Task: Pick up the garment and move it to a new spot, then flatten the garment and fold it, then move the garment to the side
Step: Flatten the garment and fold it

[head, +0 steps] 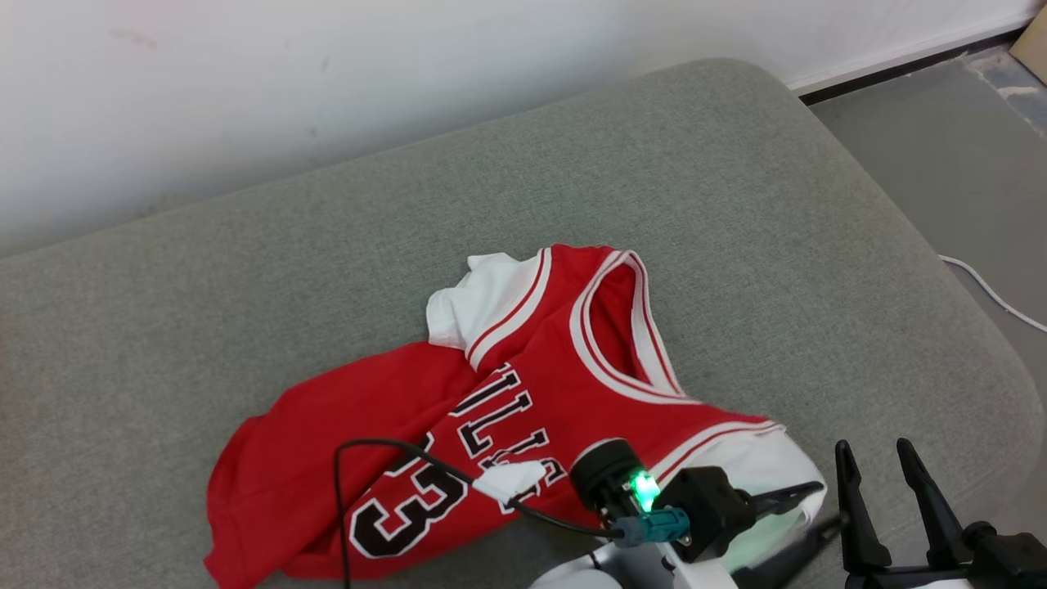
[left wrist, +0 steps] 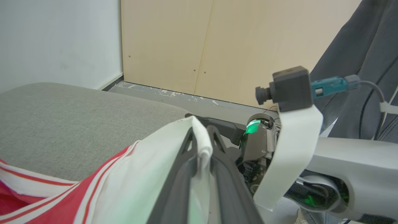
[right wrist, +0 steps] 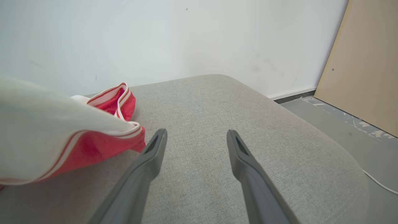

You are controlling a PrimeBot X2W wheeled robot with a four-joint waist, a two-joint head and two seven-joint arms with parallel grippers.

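Red garment [head: 491,409] w/ white sleeve [left wrist: 149,174] pinched in left hand [left wrist: 202,132], near edge hidden behind wrist cam [head: 707,507]; right hand [head: 873,448] open.

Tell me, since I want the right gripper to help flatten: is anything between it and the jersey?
Nothing visible. The open right gripper hangs over bare grey cushion; the white sleeve of the jersey lies just left in its wrist view, pinched by the left gripper.
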